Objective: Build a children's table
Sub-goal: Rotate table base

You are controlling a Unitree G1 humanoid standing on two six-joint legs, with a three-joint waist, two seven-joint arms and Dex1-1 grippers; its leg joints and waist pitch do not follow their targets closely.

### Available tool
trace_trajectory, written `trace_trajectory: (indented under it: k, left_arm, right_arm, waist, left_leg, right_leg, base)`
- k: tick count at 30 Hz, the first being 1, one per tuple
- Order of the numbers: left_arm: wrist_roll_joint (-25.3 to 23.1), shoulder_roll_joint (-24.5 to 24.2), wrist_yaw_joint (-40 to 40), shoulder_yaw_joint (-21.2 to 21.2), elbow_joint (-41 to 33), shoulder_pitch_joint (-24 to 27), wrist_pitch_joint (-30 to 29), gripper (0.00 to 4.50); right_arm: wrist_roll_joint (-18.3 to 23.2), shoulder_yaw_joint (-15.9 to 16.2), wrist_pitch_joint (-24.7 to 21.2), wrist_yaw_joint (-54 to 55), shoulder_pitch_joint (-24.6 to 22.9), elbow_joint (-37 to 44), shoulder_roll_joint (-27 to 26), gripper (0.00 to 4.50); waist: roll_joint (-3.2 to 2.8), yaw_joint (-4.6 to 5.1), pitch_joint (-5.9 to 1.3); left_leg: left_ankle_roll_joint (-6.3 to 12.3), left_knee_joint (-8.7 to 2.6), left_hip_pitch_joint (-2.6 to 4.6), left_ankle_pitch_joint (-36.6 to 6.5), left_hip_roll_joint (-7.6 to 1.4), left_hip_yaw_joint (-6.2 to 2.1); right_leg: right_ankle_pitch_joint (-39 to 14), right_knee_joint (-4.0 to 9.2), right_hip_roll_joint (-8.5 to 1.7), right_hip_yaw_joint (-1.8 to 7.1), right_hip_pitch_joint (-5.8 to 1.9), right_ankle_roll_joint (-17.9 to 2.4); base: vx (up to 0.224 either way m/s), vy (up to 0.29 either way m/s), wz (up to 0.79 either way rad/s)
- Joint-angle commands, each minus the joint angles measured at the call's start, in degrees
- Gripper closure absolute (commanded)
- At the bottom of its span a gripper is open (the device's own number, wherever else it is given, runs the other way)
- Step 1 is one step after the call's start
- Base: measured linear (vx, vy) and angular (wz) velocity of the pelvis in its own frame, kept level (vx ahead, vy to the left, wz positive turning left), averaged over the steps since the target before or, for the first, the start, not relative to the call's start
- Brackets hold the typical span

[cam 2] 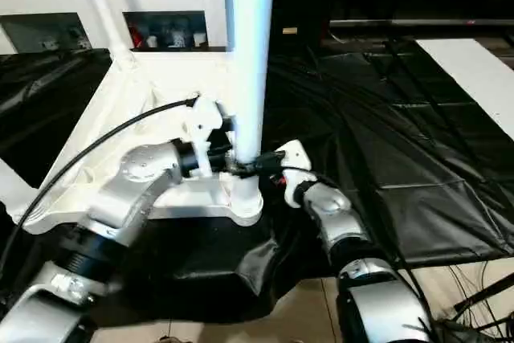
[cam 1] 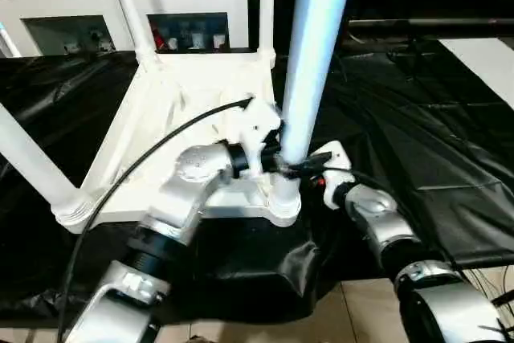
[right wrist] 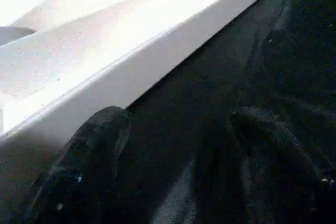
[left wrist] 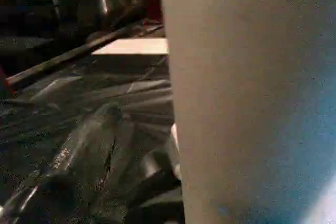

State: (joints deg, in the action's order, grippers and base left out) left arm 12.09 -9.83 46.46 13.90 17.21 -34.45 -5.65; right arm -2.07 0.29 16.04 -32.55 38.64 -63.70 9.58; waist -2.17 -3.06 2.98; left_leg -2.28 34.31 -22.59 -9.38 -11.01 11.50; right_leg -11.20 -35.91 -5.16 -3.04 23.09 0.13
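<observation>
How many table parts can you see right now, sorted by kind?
Tabletop, lying upside down: 1
Legs standing in its corner sockets: 4, near right, near left, far left, far right
Total: 5

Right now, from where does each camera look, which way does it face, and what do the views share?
Left eye: on the head, looking forward and down at the upturned tabletop; both silver forearms show, both hands at the near leg.
Right eye: beside it, same scene; left hand, right hand.
Left wrist: close against the same leg, black sheet behind.
Right wrist: along its two open fingers at the tabletop rim.
Shared: the near leg in three views, the tabletop in three.
</observation>
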Motion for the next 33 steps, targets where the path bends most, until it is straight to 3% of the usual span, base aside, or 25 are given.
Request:
trace_trajectory:
  k: [1, 5, 9, 10, 12, 14, 17, 24, 30, 33]
  left_arm:
    - [-0.6, -1.0, 0.6, -1.1, 0.8, -0.1, 0.4, 0.09]
    - [3.7, -4.6, 10.6, 0.6, -4.2, 3.5, -2.8, 0.09]
    - [5.4, -7.2, 14.8, 1.7, -6.2, 4.9, -5.2, 0.09]
    - [5.9, -7.5, 15.5, 1.6, -6.2, 5.0, -5.4, 0.09]
    - [5.9, -7.7, 15.9, 1.3, -6.1, 5.1, -4.5, 0.09]
    - [3.7, -10.2, 17.6, 2.4, -5.4, 5.3, -3.6, 0.09]
    - [-2.4, -15.3, 20.6, 5.8, -2.3, 4.7, -1.6, 0.25]
    - [-9.3, -17.1, 17.4, 7.4, 6.7, 0.6, 3.2, 0.86]
    - [-9.3, -16.7, 19.6, 7.4, 11.7, -0.9, 3.1, 1.3]
    - [-9.5, -16.2, 20.6, 7.5, 13.4, -1.3, 3.7, 1.39]
  right_arm:
    - [1.0, -1.0, 0.9, -1.4, 0.5, 1.9, 0.9, 0.77]
    - [2.7, -0.9, 2.0, -8.8, -2.8, 6.6, 4.9, 0.77]
    - [4.0, -0.9, 2.0, -12.9, -5.0, 10.1, 7.5, 0.77]
    - [4.6, -1.0, 1.6, -14.4, -5.6, 11.6, 8.2, 0.77]
    - [5.1, -0.8, 1.2, -16.0, -6.3, 13.1, 9.0, 0.77]
    - [5.5, 0.5, 0.1, -20.5, -8.3, 17.2, 11.0, 0.77]
    - [5.7, 3.0, -2.9, -25.9, -11.4, 23.5, 13.8, 0.77]
    - [7.9, 7.5, -14.1, -35.9, -16.4, 37.9, 18.3, 0.77]
    - [10.3, 8.4, -21.0, -38.7, -17.4, 46.7, 20.5, 0.77]
    - [10.4, 8.8, -22.1, -39.2, -17.6, 48.4, 20.9, 0.77]
  waist:
    - [0.26, -0.52, -4.03]
    - [-0.1, -1.25, -3.91]
    - [-0.26, -1.58, -3.82]
    - [-0.85, -1.74, -3.73]
    - [-0.38, -1.9, -3.65]
    - [-0.87, -2.04, -3.66]
    - [-0.8, -2.1, -3.76]
    - [-0.68, -2.35, -3.78]
    - [-0.57, -2.45, -3.84]
    - [-0.51, -2.58, -3.89]
  left_leg:
    - [2.7, -3.97, 1.18, -15.2, -2.04, -1.08]
    - [3.06, -3.96, 1.14, -15.3, -2.23, -0.99]
    - [2.72, -4.03, 1.39, -16.2, -2.21, -0.87]
    - [2.22, -4.15, 1.52, -17.4, -2.19, -0.92]
    - [1.96, -4.23, 1.51, -18.2, -2.19, -0.94]
    - [2.01, -4.25, 1.36, -17.8, -2.19, -1.09]
    - [3.04, -4.1, 1.28, -16.1, -2.0, -1.13]
    - [3.05, -4.24, 1.3, -15.9, -2.17, -1.34]
    - [2.47, -4.18, 1.29, -15.3, -2.23, -1.27]
    - [2.7, -4.14, 1.27, -14.7, -2.29, -1.26]
  right_leg:
    - [-6.0, 4.27, -2.79, 1.9, -2.73, -15.7]
    - [-7.0, 4.18, -2.74, 1.81, -2.68, -16.0]
    - [-8.1, 4.34, -2.55, 1.89, -2.43, -15.9]
    - [-9.4, 4.53, -2.59, 1.85, -2.31, -15.8]
    - [-10.4, 4.63, -2.59, 1.88, -2.38, -15.5]
    - [-10.4, 4.64, -2.65, 1.92, -2.49, -14.7]
    - [-9.4, 4.67, -2.41, 1.9, -2.52, -13.7]
    - [-10.2, 4.77, -2.7, 1.9, -2.63, -13.1]
    - [-10.4, 4.68, -2.95, 2.02, -2.46, -13.8]
    - [-9.9, 4.63, -3.06, 2.02, -2.43, -14.0]
  base:
    - [0.0, 0.0, 0.0]
    - [0.0, 0.0, 0.0]
    - [0.0, 0.0, 0.0]
    - [0.0, 0.0, 0.0]
    - [0.0, 0.0, 0.0]
    - [0.0, 0.0, 0.0]
    - [0.0, 0.0, 0.0]
    - [0.0, 0.0, 0.0]
    - [0.0, 0.0, 0.0]
    - [0.0, 0.0, 0.0]
